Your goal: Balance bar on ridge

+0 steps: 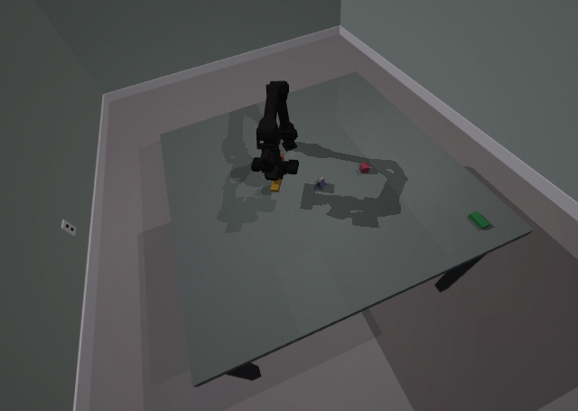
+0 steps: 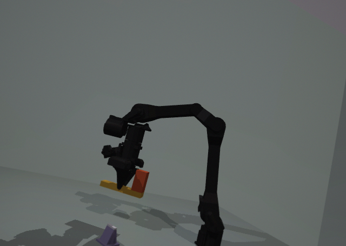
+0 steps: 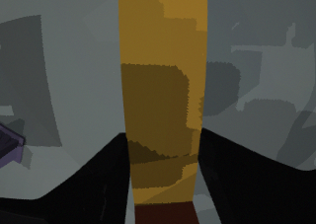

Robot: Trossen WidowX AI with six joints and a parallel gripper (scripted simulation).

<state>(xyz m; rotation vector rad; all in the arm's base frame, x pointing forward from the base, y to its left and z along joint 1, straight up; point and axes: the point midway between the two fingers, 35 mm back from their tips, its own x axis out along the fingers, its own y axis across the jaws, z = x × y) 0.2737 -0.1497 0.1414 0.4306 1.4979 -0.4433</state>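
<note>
Over toward the far left corner of the bench (image 1: 242,294), well in from its edges, the gripper (image 1: 275,175) (image 2: 120,188) (image 3: 162,139) had the yellow bar (image 1: 275,185) (image 2: 108,184) (image 3: 158,46) clamped between its fingers, up off the surface; that height made sense, since the bar had to come down on the ridge from above. The orange block (image 1: 282,157) (image 2: 140,181) (image 3: 165,214) stood on one end of the bar, on the side nearer the arm's base, so that end was probably the heavy one; the fingers gripped between the block and the plain end, likely close to where the weight evened out, though the wrist view cut the block off, so don't hold me to that. They pinched the bar by its long sides, which left its underside free to sit on something.

The purple ridge (image 1: 320,182) (image 2: 108,234) (image 3: 10,144) stood on the bench off to the side of the bar, toward the right-hand edge, nothing on it; the carry across was still to be done, and I'd have lined it up a bit toward the block end before letting go, or the bar could tip. The red cube (image 1: 364,167) sat farther toward that edge and the green slab (image 1: 479,219) near the near right corner; both looked safely out of the way.
</note>
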